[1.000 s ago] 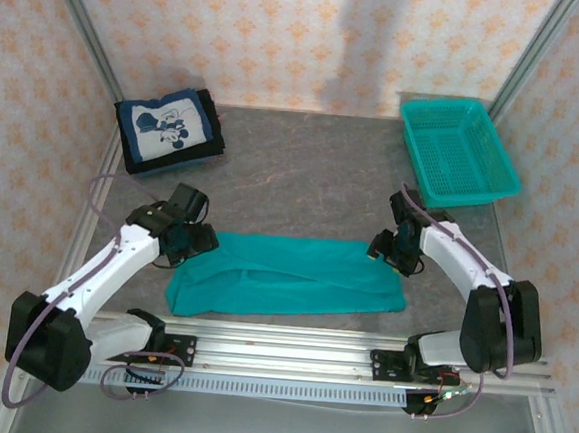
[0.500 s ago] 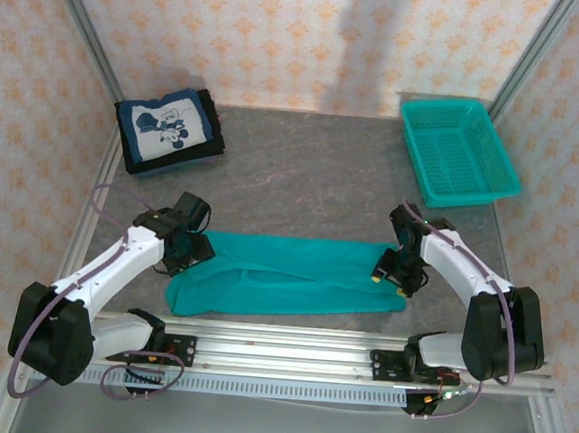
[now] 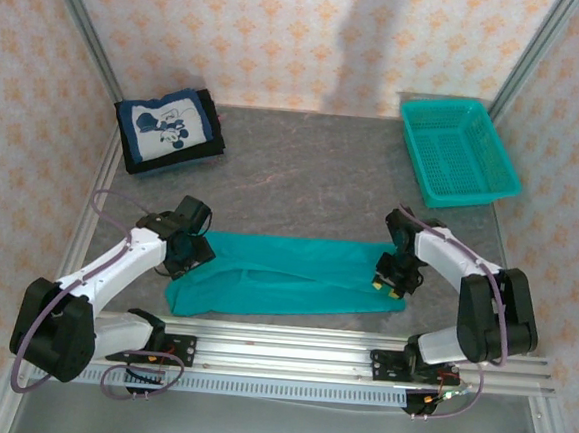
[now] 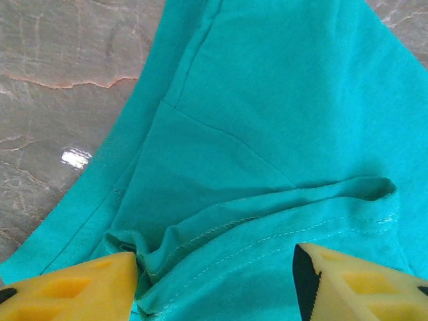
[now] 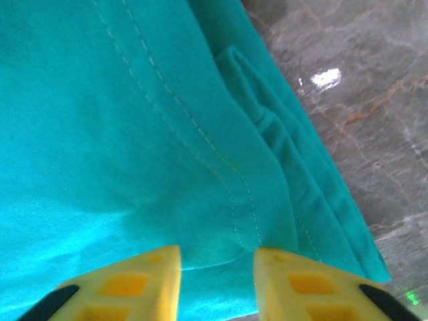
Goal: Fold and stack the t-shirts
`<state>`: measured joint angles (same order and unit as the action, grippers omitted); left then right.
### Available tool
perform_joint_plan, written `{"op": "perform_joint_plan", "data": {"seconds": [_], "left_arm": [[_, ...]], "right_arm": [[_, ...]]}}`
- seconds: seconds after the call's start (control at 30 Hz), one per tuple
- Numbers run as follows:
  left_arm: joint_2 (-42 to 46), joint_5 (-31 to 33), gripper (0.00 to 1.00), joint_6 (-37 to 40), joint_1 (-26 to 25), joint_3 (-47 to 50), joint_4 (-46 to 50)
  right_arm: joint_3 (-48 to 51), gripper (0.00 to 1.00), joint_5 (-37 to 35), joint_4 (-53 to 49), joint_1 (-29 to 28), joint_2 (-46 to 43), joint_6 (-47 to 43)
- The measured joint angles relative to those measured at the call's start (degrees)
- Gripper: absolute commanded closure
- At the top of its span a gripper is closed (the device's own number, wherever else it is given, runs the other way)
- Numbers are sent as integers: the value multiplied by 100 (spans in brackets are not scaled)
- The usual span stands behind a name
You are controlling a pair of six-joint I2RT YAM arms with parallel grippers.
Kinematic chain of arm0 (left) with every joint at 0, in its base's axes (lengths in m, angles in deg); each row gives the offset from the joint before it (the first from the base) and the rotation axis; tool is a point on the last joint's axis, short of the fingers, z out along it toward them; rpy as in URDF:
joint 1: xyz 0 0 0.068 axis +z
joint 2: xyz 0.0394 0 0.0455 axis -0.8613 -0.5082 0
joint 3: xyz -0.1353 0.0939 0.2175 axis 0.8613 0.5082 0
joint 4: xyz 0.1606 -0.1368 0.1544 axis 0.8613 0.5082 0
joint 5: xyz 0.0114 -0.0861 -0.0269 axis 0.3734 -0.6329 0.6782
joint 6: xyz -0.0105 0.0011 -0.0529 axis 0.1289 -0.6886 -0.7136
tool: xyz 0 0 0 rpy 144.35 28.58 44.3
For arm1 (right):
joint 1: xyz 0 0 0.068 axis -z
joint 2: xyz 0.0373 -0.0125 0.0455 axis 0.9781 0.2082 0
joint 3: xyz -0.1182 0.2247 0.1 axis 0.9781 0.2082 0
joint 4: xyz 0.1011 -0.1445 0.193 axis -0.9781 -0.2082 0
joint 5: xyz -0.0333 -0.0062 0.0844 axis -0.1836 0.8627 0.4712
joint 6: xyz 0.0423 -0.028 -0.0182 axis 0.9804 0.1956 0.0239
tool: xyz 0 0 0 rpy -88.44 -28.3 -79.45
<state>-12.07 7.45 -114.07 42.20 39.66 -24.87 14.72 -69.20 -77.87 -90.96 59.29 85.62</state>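
Your desk (image 3: pixel 303 177), near to far
The spread t-shirt (image 3: pixel 285 276) lies along your near edge, left pincer (image 3: pixel 191 254) at its left end, right pincer (image 3: pixel 390 283) at its right. The folded t-shirt stack (image 3: pixel 168 130) sits far left, the mesh basket (image 3: pixel 411 146) far right.

The spread-out shirt (image 3: pixel 285 276) is plain teal all over, with thin, lighter stitch lines along its hems. The folded shirt (image 3: pixel 166 127) in the far corner is dark blue with a white cartoon picture on it. Under it lies a black shirt (image 3: pixel 215 122). The basket (image 3: pixel 458 150) is teal too, a bit brighter and greener, with a net pattern of little holes. The surface (image 3: pixel 303 177) is grey with faint brown and white streaks, like stone. The walls (image 3: pixel 284 36) are pale pink with rows of orange flower shapes. The left arm (image 3: pixel 115 263) and the right arm (image 3: pixel 457 255) are white with black joints. The left fingers (image 4: pixel 73 291) are black with yellow tips, and so are the right fingers (image 5: pixel 127 284).
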Motion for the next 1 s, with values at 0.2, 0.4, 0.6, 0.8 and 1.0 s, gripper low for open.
{"op": "perform_joint_plan", "data": {"seconds": [0.2, 0.4, 0.6, 0.8, 1.0], "left_arm": [[15, 0, 41, -33, 0, 50, 2], [-107, 37, 48, -31, 0, 50, 48], [-269, 37, 62, -17, 0, 50, 46], [-564, -72, 91, 70, 7, 52, 9], [-577, -90, 99, 278, 184, 35, 31]], "right_arm": [[2, 100, -125, 33, 0, -7, 103], [-57, 100, -144, 33, 0, -39, 105], [-127, 100, -144, 35, 0, -44, 105], [-295, 100, -146, 33, 0, -33, 103], [-765, 100, -149, 35, 0, 160, 92]]}}
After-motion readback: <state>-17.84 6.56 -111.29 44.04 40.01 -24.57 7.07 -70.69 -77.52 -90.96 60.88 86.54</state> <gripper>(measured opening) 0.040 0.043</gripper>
